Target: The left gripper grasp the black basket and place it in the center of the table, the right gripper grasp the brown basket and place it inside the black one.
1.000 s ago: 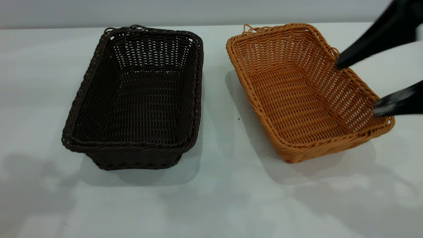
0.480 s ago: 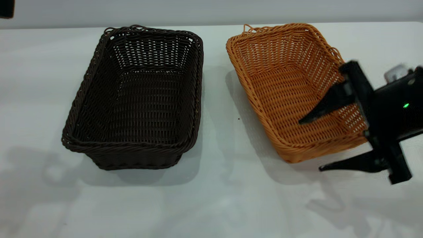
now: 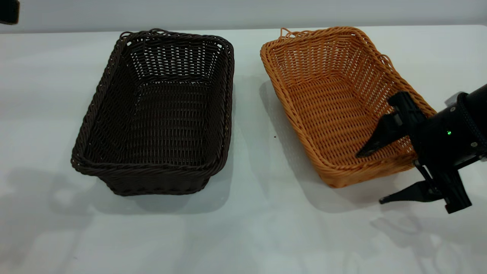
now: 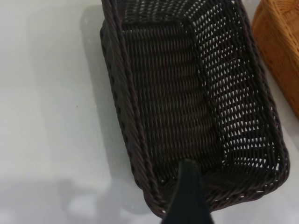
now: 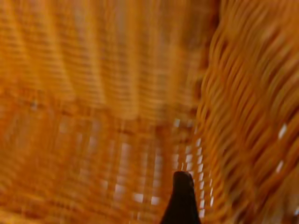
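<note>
The black basket [image 3: 159, 114] stands on the table [image 3: 247, 228] at the left, and the brown basket [image 3: 342, 102] stands beside it at the right; both rest flat and apart. My right gripper [image 3: 376, 174] is open at the brown basket's near right corner, one finger inside the basket and the other outside over the table. The right wrist view shows that inner finger [image 5: 182, 198] against the orange weave [image 5: 93, 93]. My left arm [image 3: 7, 11] shows only at the far left corner. In the left wrist view one finger [image 4: 187, 196] hangs above the black basket's [image 4: 187, 93] end rim, apart from it.
The two baskets have a gap of bare table between them [image 3: 247, 114]. The brown basket's edge shows in the left wrist view [image 4: 280, 46]. Bare table lies in front of both baskets.
My right gripper has come down from the brown basket's right side to its near right corner and now straddles the wall. The left arm's edge has come into view at the far left.
</note>
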{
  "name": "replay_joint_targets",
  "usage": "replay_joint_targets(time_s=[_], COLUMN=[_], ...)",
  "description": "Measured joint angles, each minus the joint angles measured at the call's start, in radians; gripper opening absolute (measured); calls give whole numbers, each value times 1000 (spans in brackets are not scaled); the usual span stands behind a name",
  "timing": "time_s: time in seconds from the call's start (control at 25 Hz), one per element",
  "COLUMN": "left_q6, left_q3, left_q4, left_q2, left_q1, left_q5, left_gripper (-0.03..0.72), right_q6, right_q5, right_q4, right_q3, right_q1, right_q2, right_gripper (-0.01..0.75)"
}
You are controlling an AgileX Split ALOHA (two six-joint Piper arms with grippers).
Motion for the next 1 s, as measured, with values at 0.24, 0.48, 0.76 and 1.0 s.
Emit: replay_joint_targets(time_s=[0.24,0.48,0.76,1.0], left_q6=[-1,-4,-15,-42], left_q3=[-40,-116,-215,-321], left_q4=[-2,-5,-6,-7], left_q2=[145,278,449,614], left_q1=[0,0,-18,-115], left_q5=[-14,-32,-79,-178], left_gripper=[519,519,517,515], right_q6=[64,147,174,174], right_q5=[-123,-239,-262,-263], right_q4=[2,2,2,2], right_q3=[-22,-69,-113,-113], right_q1=[70,168,186,186], right_q2=[0,1,1,1], right_gripper=[533,510,496,495])
